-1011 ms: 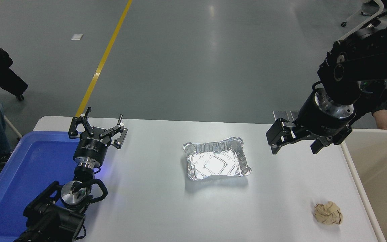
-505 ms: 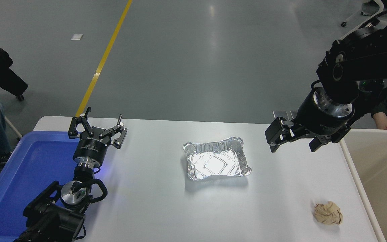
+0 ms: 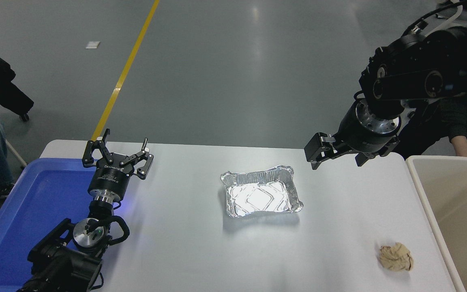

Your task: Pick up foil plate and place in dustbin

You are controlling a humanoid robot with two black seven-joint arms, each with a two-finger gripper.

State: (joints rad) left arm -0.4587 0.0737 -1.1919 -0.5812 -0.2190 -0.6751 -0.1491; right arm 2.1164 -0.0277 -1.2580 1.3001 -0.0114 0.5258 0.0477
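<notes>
So, reach step only: the right tool [image 3: 336, 151] hangs empty with its jaws spread, up at about 2 o'clock from the plate [image 3: 260, 196].

The plate sits flat mid-surface [image 3: 185, 251], untouched, and the bin [image 3: 416, 170] waits at the 3 o'clock edge, well apart from it. Compared with a second ago, the right arm has swung toward 10 o'clock, off the bin corner and closer to the plate's far right corner; nothing else budged. Next I'd guess it needs to drop and pinch that thin wavy rim, gently, since foil crumples easily. The left tool [image 3: 118, 156] is parked at 9 o'clock by the blue tray [image 3: 35, 194], fingers splayed. The paper ball [image 3: 396, 256] at 5 o'clock isn't part of this.
</notes>
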